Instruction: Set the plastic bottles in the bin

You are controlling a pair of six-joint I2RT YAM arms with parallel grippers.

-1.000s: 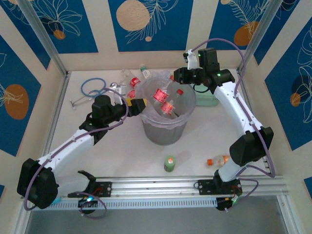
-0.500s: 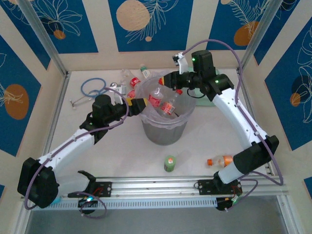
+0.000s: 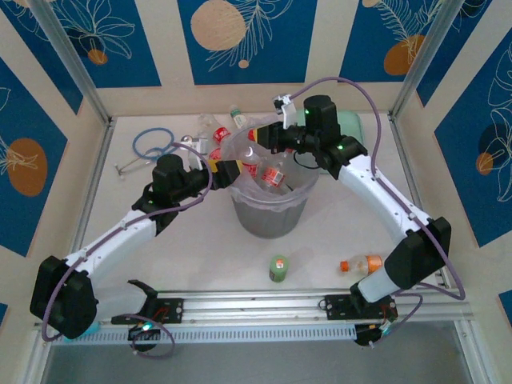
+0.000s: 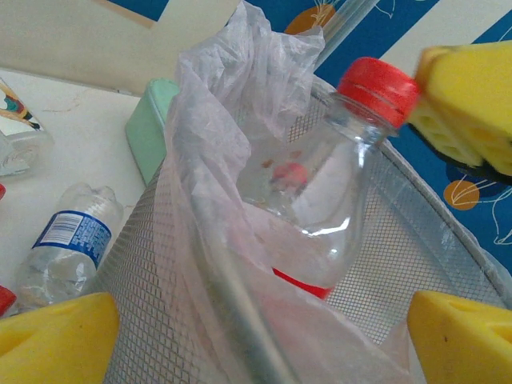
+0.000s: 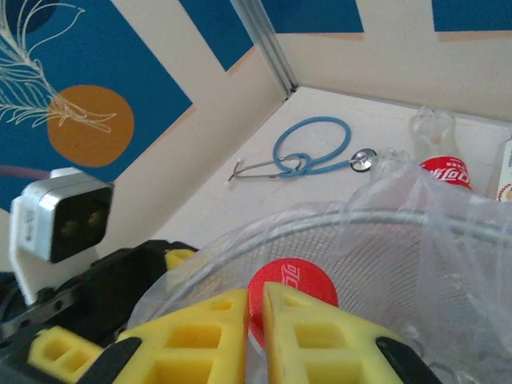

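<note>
Blue leaf-print panels wall in a white desk (image 3: 200,240). From above, the right gripper (image 3: 254,136) has swung within a second from the far right, by the mint case (image 3: 350,124), to the far rim of the bin (image 3: 272,216). It is clenched on a bottle (image 3: 251,156). The left gripper (image 3: 226,170) has stayed at the bin's left rim, spread wide and holding nothing. Other bottles already lie in the bin. A green bottle (image 3: 278,268) and an orange bottle (image 3: 358,264) wait on the near desk, and more lie far left.

In the left wrist view, the held bottle hangs upright inside the bin's bag (image 4: 216,120), its red cap (image 4: 376,80) against a yellow finger.

In the right wrist view, that cap sits between the closed fingers, with a stethoscope (image 5: 312,152) beyond.

The bottle now looks placed for release; several others remain.
</note>
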